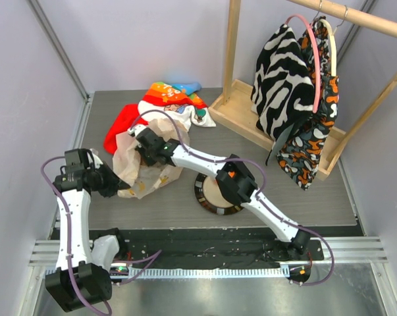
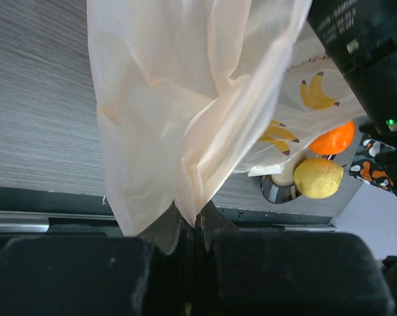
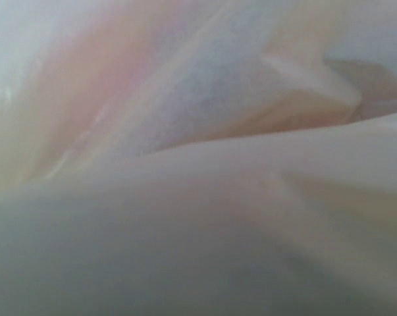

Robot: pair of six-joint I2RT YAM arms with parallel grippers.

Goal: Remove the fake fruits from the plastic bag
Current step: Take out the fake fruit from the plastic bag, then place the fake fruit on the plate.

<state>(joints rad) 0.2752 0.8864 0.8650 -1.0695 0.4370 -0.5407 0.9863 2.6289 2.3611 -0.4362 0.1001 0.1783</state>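
Cream bag (image 2: 172, 99) pinched by left fingers (image 2: 164, 236); right fingers perhaps inside.

Nothing legible in any view. Left wrist: white lettering runs along the black arm housing (image 2: 340, 26) at top right, too blurred and skewed to read, with a small green status light (image 2: 390, 122) lit lower on the same housing, and a line of tiny characters by the metal rail (image 2: 17, 222) at lower left is too small to make out. The plastic bag (image 2: 185, 99) carries printed yellow banana pictures (image 2: 315, 93) and a line of small reddish-brown lettering, too small to read; right wrist shows just blurred plastic.
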